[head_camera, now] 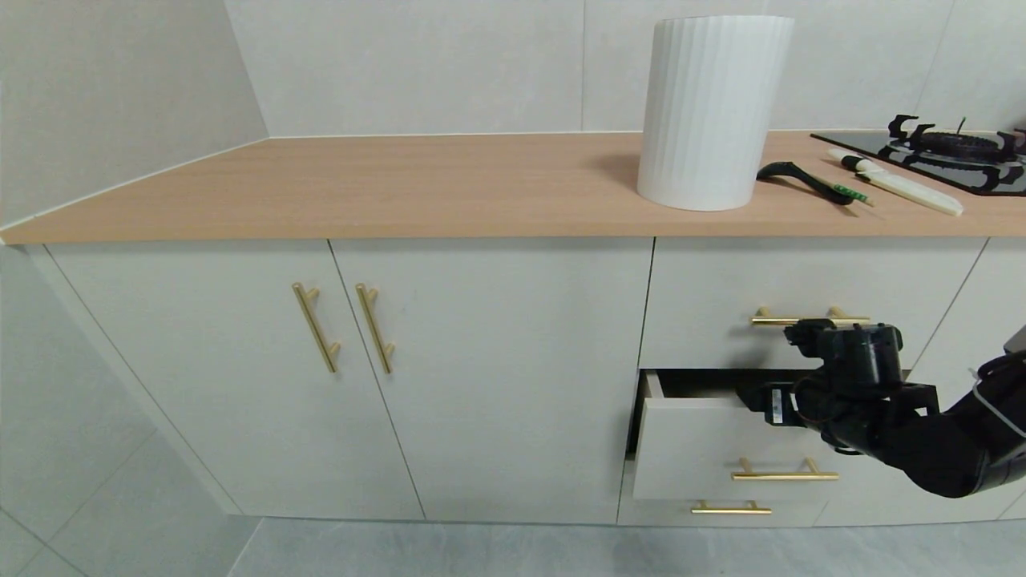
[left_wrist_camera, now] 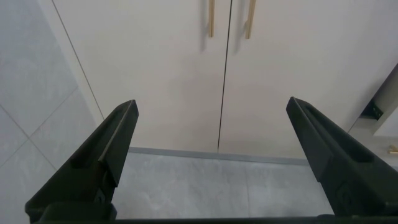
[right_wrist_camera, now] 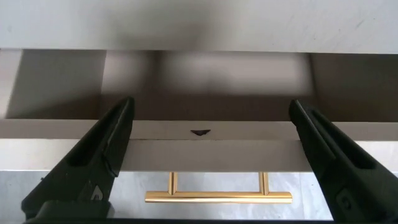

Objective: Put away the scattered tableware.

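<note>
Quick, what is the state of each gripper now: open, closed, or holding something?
Left gripper: open, holding nothing.
Right gripper: open, holding nothing, at the open drawer.

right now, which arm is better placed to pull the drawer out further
Right. The right gripper sits open over the part-open drawer; the left gripper faces the cupboard doors.

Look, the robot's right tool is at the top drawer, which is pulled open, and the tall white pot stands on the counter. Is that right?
Not quite. The top drawer is shut; the middle drawer just under it is the one pulled open, as the head view shows. The right tool is at that drawer, and the tall white pot does stand on the counter.
</note>
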Tool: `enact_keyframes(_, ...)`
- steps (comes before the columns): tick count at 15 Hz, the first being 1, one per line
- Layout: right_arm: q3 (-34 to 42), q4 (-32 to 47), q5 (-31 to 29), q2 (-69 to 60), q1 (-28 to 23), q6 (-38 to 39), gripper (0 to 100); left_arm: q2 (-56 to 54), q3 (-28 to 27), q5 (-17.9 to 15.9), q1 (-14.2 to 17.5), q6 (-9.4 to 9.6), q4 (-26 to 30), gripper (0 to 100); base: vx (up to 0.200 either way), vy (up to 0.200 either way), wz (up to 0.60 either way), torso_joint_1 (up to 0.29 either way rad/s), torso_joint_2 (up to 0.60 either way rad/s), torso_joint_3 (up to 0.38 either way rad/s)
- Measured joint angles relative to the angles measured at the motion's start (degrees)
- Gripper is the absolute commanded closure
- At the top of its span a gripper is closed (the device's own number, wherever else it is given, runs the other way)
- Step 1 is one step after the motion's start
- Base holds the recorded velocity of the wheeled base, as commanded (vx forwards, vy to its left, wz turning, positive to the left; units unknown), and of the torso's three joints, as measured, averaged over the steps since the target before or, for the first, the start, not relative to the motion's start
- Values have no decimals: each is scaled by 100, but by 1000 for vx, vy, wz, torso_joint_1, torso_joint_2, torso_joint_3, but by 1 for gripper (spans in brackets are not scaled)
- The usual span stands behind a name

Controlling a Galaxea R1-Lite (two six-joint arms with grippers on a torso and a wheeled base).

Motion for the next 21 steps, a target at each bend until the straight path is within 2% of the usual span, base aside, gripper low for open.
enact_keyframes(5, 140, 485, 16, -278, -33, 5, 0, -2, -2, 0, 0, 0, 0, 0, 0, 0, 0, 0, 0, 0)
enact_keyframes(8, 483, 539, 11, -590, 12, 0, 0, -2, -2, -1, 0, -2, 2, 0, 0, 0, 0, 0, 0, 0)
enact_keyframes(14, 1390, 472, 11, -1169, 177, 39, 0, 0, 0, 0, 0, -2, 0, 0, 0, 0, 0, 0, 0, 0)
enact_keyframes(21, 2826, 452, 16, -2444, 332, 33, 0, 0, 0, 0, 0, 0, 0, 0, 0, 0, 0, 0, 0, 0)
